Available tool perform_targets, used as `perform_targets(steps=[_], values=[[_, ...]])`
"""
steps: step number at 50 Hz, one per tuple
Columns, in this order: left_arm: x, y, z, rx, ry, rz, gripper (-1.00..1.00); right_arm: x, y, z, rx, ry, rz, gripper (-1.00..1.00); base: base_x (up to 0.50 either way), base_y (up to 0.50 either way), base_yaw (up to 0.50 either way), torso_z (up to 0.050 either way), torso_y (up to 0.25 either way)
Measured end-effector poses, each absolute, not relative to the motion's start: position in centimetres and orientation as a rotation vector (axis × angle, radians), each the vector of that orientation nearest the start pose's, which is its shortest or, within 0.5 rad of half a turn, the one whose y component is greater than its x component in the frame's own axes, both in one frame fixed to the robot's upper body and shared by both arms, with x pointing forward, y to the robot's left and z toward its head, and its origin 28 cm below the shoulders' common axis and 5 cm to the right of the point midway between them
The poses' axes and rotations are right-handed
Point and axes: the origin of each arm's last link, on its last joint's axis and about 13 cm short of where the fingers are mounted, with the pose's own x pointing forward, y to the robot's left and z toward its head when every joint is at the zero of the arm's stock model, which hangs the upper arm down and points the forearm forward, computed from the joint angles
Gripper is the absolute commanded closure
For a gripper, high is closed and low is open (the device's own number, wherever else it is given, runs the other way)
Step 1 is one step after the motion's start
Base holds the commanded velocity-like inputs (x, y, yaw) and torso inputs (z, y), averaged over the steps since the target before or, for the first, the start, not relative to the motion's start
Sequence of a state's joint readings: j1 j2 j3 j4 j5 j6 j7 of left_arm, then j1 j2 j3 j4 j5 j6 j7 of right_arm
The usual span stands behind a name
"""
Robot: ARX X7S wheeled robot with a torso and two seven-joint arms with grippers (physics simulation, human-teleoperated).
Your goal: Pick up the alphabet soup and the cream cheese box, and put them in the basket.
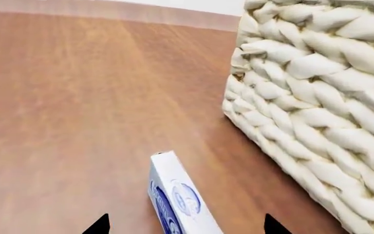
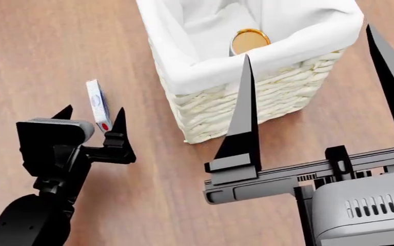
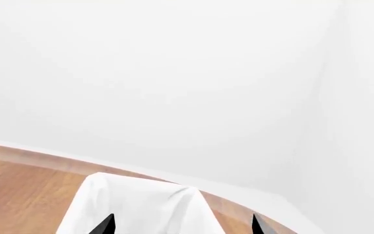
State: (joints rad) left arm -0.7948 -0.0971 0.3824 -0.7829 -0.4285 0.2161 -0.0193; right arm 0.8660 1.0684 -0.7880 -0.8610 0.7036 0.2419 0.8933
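Observation:
The cream cheese box (image 2: 98,104) stands on its thin edge on the wooden floor, left of the basket (image 2: 266,97). My left gripper (image 2: 93,119) is open, its two fingertips on either side of the box's near end without touching it. In the left wrist view the box (image 1: 181,197) lies between the fingertips, with the basket's wicker wall (image 1: 317,107) beside it. The alphabet soup (image 2: 250,40) lies inside the basket, only its gold end showing. My right gripper (image 2: 320,87) is open and empty, raised near the basket; its wrist view shows the white liner (image 3: 135,207).
The wooden floor (image 2: 39,46) spreads to the left of the basket and in front of it. A white wall (image 3: 174,73) rises beyond the floor's far edge. No other objects show.

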Motion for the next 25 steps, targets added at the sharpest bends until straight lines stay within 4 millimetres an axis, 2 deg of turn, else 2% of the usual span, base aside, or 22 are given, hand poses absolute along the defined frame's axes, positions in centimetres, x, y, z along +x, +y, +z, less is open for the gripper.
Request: perform_targets(steps=[7, 8, 25], values=[[37.47, 19.06, 8.70, -0.110, -0.157, -0.158, -1.00, 19.19, -12.34, 24.82, -0.287, -0.673, 0.093, -1.00, 0.00, 0.00, 0.00, 0.000, 0.000], [37.49, 19.06, 8.67, -0.110, -0.156, -0.157, 1.00, 19.19, -12.34, 24.83, -0.287, -0.673, 0.093, -1.00, 0.00, 0.00, 0.00, 0.000, 0.000], [37.53, 19.08, 8.61, -0.109, -0.159, -0.166, 1.00, 19.21, -12.34, 24.64, -0.281, -0.670, 0.094, -1.00, 0.00, 0.00, 0.00, 0.000, 0.000]])
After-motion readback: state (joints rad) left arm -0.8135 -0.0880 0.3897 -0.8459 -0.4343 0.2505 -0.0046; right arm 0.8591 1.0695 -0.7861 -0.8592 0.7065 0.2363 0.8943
